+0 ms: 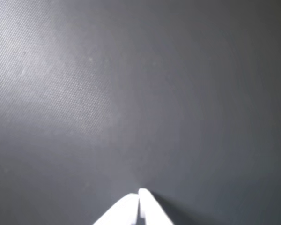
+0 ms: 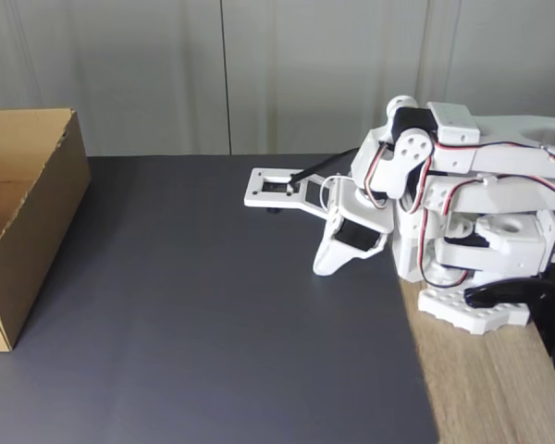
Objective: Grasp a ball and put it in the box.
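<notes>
The wrist view is dim and soft. The dark mat (image 1: 140, 93) shows a pale sheen toward ten o'clock and darkens toward three o'clock. The white hand (image 1: 139, 193) at six o'clock is overexposed and blurred, casting a faint shadow toward four o'clock. The fixed view is evenly daylit and fairly sharp; the arm (image 2: 425, 203) throws only a soft shadow on the tabletop (image 2: 481, 388).
</notes>
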